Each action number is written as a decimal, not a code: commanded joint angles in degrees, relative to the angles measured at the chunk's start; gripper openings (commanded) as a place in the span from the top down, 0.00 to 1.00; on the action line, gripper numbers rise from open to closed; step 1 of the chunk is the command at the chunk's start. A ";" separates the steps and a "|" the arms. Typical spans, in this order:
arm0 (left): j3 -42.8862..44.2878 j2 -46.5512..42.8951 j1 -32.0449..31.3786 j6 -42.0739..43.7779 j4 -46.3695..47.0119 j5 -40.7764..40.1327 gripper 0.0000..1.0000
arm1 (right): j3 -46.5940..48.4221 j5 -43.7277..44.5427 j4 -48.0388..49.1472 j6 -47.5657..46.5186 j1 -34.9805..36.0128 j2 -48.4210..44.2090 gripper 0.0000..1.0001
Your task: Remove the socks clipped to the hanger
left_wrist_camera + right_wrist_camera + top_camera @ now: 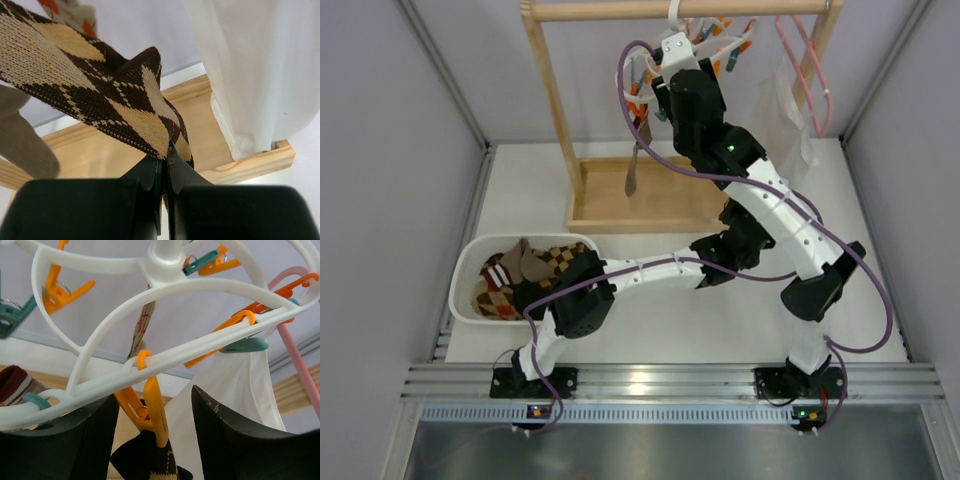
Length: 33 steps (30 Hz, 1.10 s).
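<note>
The white ring hanger (692,38) hangs from the wooden rod, with orange and teal pins; its ring fills the right wrist view (165,287). My right gripper (672,68) is raised to it, open, with its fingers either side of an orange pin (157,410) that clips a brown argyle sock (150,462). My left gripper (166,150) is lower, shut on the toe end of a brown and tan argyle sock (100,95) that stretches up and to the left. In the top view the left gripper (712,268) is partly hidden under the right arm. Another sock (632,165) dangles from the hanger.
A white bin (465,275) at the left holds several argyle socks. The wooden rack's base tray (620,200) lies under the hanger. A pink hanger (805,60) carries a white translucent garment (785,120), close to the right of both grippers (255,75).
</note>
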 commanded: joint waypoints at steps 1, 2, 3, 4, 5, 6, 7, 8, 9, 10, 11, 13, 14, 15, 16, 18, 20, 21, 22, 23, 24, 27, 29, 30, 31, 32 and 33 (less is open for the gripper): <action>-1.51 -3.05 -0.48 -2.06 0.28 1.70 1.00 | -1.87 -0.10 7.34 -1.34 -0.88 -2.23 0.44; -1.51 -3.05 -0.48 -2.15 0.28 1.70 1.00 | -2.04 -0.10 7.61 -1.43 -0.88 -2.23 0.45; -1.51 -3.05 -0.48 -2.07 0.28 1.70 1.00 | -2.13 -0.36 7.70 -1.34 -0.79 -2.23 0.47; -1.68 -3.05 -0.48 -2.06 0.28 1.70 1.00 | -2.13 -0.36 7.70 -1.51 -0.88 -2.06 0.47; -1.69 -3.23 -0.48 -2.15 0.28 1.70 1.00 | -2.13 -0.36 7.70 -1.34 -0.79 -2.14 0.48; -1.69 -3.23 -0.48 -2.07 0.28 1.70 1.00 | -2.22 -0.36 7.70 -1.43 -0.88 -1.97 0.49; -1.69 -3.23 -0.48 -2.15 0.28 1.70 1.00 | -2.22 -0.36 7.70 -1.25 -0.88 -1.97 0.51; -1.86 -3.40 -0.48 -2.24 0.28 1.78 1.00 | -2.31 -0.36 7.70 -1.25 -0.88 -2.14 0.52; -1.86 -3.40 -0.48 -2.33 0.28 1.78 1.00 | -2.74 -0.28 7.79 -1.25 -0.88 -2.23 0.56; -1.86 -3.40 -0.48 -2.24 0.28 1.78 1.00 | -2.92 -0.36 8.05 -1.16 -0.79 -2.32 0.58; -1.86 -3.40 -0.48 -2.33 0.28 1.78 1.00 | -2.92 -0.36 8.14 -1.16 -0.79 -2.32 0.59; -1.86 -3.40 -0.48 -2.42 0.37 1.87 1.00 | -3.10 -0.80 8.14 -0.90 -0.88 -2.49 0.68; -1.77 -3.40 -0.39 -2.33 0.37 1.87 1.00 | -3.10 -1.06 7.97 -0.73 -0.79 -2.67 0.73; -1.77 -3.32 -0.39 -2.33 0.28 1.79 1.00 | -3.10 -1.24 7.96 -0.55 -0.79 -2.84 0.83; -1.77 -3.32 -0.39 -2.50 0.28 1.78 1.00 | -3.19 -1.50 7.88 -0.29 -0.79 -2.93 0.85; -2.12 -3.40 -0.30 -2.59 0.28 1.70 1.00 | -3.45 -2.29 7.61 0.33 -0.61 -3.46 0.85; -2.65 -4.10 -0.22 -3.29 0.28 1.78 1.00 | -4.06 -2.73 7.61 0.77 -0.70 -3.98 0.85; -3.00 -4.46 -0.13 -3.56 0.28 2.05 1.00 | -4.15 -3.34 7.70 1.12 -0.70 -4.34 0.85; -4.05 -5.42 -0.13 -4.26 0.28 2.40 1.00 | -4.50 -3.35 7.87 1.30 -0.70 -4.60 0.85; -4.49 -5.86 -0.13 -4.61 0.28 2.49 1.00 | -4.94 -3.52 7.62 1.65 -0.70 -5.04 0.83; -4.93 -6.39 -0.13 -4.87 0.19 2.49 1.00 | -5.12 -4.22 7.53 2.43 -0.70 -5.30 0.71; -9.40 -10.77 -0.22 -6.72 -0.16 4.33 1.00 | -6.78 -6.33 7.00 4.19 -0.61 -6.97 0.58; -15.72 -16.28 -0.30 -10.14 -0.60 8.35 1.00 | -8.97 -7.13 7.00 5.33 -0.70 -9.33 0.45; -17.84 -18.15 -0.30 -11.11 -0.77 9.51 1.00 | -9.86 -8.26 7.00 6.56 -0.70 -10.31 0.39; -22.29 -19.82 -0.30 -13.55 -1.12 11.43 1.00 | -12.04 -8.71 7.00 7.27 -0.70 -12.49 0.36; -24.25 -21.84 -0.30 -14.36 -1.56 12.32 1.00 | -13.19 -9.32 7.08 7.88 -0.70 -13.64 0.34; -26.10 -25.43 -0.39 -16.54 -2.17 13.03 1.00 | -14.51 -10.63 7.09 9.37 -0.70 -14.87 0.29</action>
